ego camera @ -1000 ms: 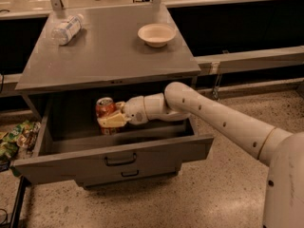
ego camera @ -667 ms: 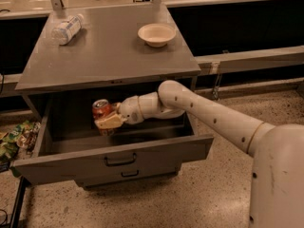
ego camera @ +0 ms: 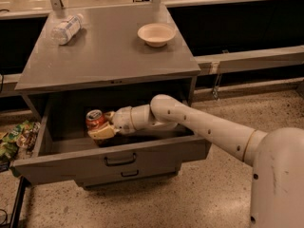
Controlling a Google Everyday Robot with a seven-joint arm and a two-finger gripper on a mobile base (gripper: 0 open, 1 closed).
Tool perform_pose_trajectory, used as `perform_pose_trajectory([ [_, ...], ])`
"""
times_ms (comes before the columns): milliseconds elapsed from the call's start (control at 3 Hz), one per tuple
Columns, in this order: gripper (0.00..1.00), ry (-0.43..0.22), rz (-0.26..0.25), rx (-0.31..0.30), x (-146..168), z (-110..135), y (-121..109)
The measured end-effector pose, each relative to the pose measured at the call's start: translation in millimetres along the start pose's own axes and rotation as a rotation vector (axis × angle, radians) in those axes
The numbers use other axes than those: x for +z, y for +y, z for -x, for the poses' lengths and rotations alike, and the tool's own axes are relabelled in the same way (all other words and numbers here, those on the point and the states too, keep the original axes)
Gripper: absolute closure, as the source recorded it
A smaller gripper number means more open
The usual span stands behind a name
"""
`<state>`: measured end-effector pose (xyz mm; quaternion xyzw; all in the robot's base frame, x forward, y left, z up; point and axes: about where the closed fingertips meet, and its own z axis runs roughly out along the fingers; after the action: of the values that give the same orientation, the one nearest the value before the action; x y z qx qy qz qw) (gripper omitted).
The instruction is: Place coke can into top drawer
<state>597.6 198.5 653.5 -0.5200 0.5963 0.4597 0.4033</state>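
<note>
The top drawer (ego camera: 109,163) of the grey cabinet is pulled open; its front carries a dark bar handle. The red coke can (ego camera: 95,119) with a silver top stands upright inside the drawer, left of centre. My gripper (ego camera: 100,127) reaches into the drawer from the right on a long white arm. Its fingers are opening around the can, one tan finger (ego camera: 102,132) showing in front of the can's lower part. The can's base is hidden behind the finger and the drawer front.
On the cabinet top (ego camera: 109,61) lie a clear plastic water bottle (ego camera: 66,28) at the back left and a beige bowl (ego camera: 156,33) at the back right. A shorter drawer (ego camera: 123,175) sits below. Snack bags (ego camera: 14,139) lie on the floor at the left.
The arm has moved the can leftward and slightly lower inside the drawer. The grip on the can has loosened.
</note>
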Motion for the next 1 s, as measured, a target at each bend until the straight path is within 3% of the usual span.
perform_pose_trajectory([
  [333, 0.06, -0.01, -0.028, -0.029, 5, -7, 3],
  [667, 0.25, -0.016, 0.023, -0.032, 1, 0, 3],
  [1000, 0.12, -0.032, 0.054, -0.028, -5, 10, 3],
])
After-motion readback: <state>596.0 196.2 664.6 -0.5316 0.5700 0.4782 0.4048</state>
